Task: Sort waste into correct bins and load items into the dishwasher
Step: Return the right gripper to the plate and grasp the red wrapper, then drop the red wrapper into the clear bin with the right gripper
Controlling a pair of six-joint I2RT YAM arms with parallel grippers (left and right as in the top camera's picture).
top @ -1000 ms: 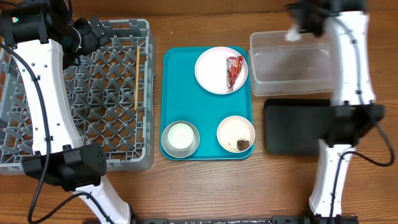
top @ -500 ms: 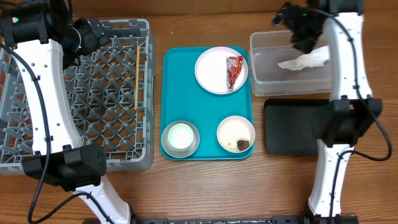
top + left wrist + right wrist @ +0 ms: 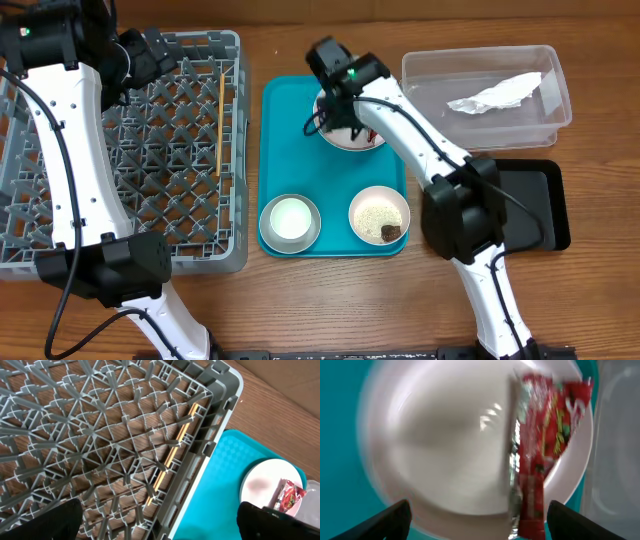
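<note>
The crumpled white napkin (image 3: 497, 94) lies in the clear tub (image 3: 430, 110). My right gripper (image 3: 480, 525) hangs open just above the white plate (image 3: 445, 435), with the red wrapper (image 3: 545, 455) lying on the plate between its fingertips, nearer the right one. Overhead, the right gripper (image 3: 338, 118) covers most of that plate (image 3: 352, 141). Two chopsticks (image 3: 175, 450) lie in the grey dish rack (image 3: 150, 200). My left gripper (image 3: 150, 52) hovers open and empty over the rack's back right part. A white cup sits in the steel bowl (image 3: 290, 221). The small white bowl (image 3: 379, 213) holds rice grains and a brown lump.
The teal serving tray (image 3: 290, 140) carries the plate and both bowls. A black tray (image 3: 530, 205) lies on the table in front of the clear tub, partly under the right arm. Bare wood runs along the table's front.
My right gripper opened over the clear tub and let the napkin drop in. The arm then swung left to the plate on the teal tray. The left arm stayed still.
</note>
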